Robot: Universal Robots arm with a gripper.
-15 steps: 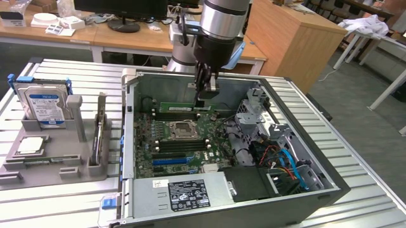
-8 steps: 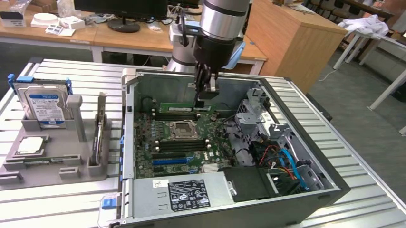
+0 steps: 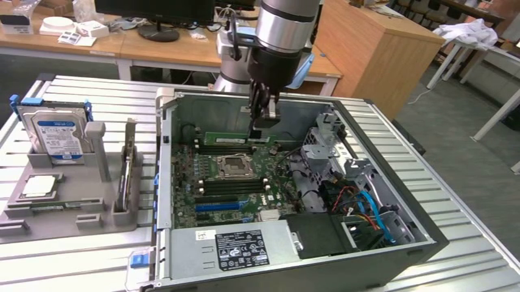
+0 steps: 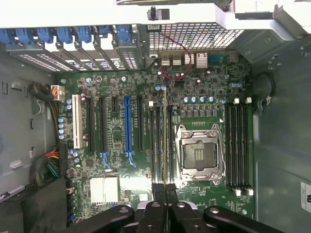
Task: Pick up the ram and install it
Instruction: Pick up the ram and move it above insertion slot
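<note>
My tool (image 3: 262, 129) hangs inside the open computer case (image 3: 422, 237), over the far part of the motherboard (image 3: 213, 201). It is clenched on the ram (image 3: 228, 139). In the exterior view the ram is a narrow green strip lying level, running from the fingertips towards the exterior view's left. It sits just beyond the empty processor socket (image 3: 231, 164), along the far bank of memory slots (image 3: 219, 148). I cannot tell whether its lower edge already touches a slot or hangs just above it.

In the wrist view my tool (image 4: 165, 190) pinches the ram (image 4: 165, 141) edge-on. There it is a thin line running between the dark memory slots (image 4: 156, 145), beside the socket (image 4: 199, 155). A second bank of slots (image 4: 238, 145) lies on the socket's other side.

The case rests on a ribbed metal worktop (image 3: 89, 97). To the exterior view's left of the case a grey holder (image 3: 73, 207) carries a hard drive (image 3: 55, 137) with a blue label, standing upright at its far end. A square silver-topped processor (image 3: 41, 185) lies flat nearer the camera. The power supply (image 3: 235, 249) fills the near corner of the case.
</note>
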